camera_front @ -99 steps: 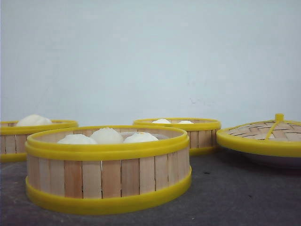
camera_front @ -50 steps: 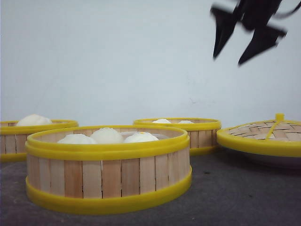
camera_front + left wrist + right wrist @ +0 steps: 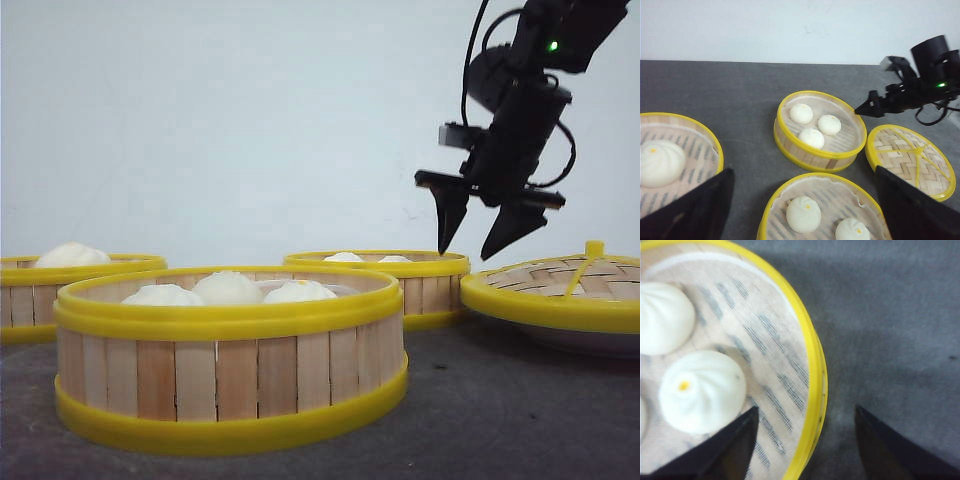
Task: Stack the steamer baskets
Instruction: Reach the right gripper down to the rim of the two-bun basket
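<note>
Three steamer baskets with white buns stand on the dark table: a near one [image 3: 230, 375], one at the left [image 3: 30, 300], and a far one [image 3: 430, 295]. My right gripper [image 3: 465, 254] hangs open just above the far basket's right rim. In the right wrist view the right gripper [image 3: 806, 407] straddles that yellow rim [image 3: 815, 365], one finger over the lining inside, the other over the table outside. My left gripper [image 3: 804, 170] is open high above the near basket [image 3: 817, 175], holding nothing. The left wrist view also shows the far basket [image 3: 805, 157] and the left basket [image 3: 710, 136].
A domed woven lid [image 3: 560, 285] with a yellow rim and knob rests on a white plate [image 3: 590, 342] at the right, close to the far basket. It also shows in the left wrist view as the lid [image 3: 910, 160]. A white wall stands behind the table.
The right arm has come down from the top of the front view to just above the far basket's right rim. The baskets and the lid have not moved.
</note>
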Controlling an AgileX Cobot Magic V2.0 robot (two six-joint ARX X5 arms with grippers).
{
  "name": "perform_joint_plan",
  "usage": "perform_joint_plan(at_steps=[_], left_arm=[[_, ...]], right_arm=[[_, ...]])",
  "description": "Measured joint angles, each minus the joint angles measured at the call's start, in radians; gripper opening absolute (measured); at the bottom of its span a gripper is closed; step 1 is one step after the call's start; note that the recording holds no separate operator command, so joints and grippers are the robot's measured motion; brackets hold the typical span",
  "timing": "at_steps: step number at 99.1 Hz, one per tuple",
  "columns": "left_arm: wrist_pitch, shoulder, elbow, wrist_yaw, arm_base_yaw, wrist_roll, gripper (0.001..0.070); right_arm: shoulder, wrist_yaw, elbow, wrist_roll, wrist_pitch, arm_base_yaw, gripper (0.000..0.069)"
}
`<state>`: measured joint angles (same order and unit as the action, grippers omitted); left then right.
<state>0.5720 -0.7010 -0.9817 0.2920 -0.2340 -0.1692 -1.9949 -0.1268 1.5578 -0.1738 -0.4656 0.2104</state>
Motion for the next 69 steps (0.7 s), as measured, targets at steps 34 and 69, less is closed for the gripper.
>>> perform_joint_plan(at_steps=[34, 69], left_arm=[[0.005, 0.0, 0.0, 0.0, 0.0, 0.0, 0.0548], [0.031, 0.0, 0.0, 0.0, 0.0, 0.009, 0.0548]], right_arm=[[-0.058, 0.047, 0.002, -0.034, 0.011, 0.012, 0.0187], [-0.065, 0.075, 0.003, -0.09, 0.056, 0.029, 0.0025]])
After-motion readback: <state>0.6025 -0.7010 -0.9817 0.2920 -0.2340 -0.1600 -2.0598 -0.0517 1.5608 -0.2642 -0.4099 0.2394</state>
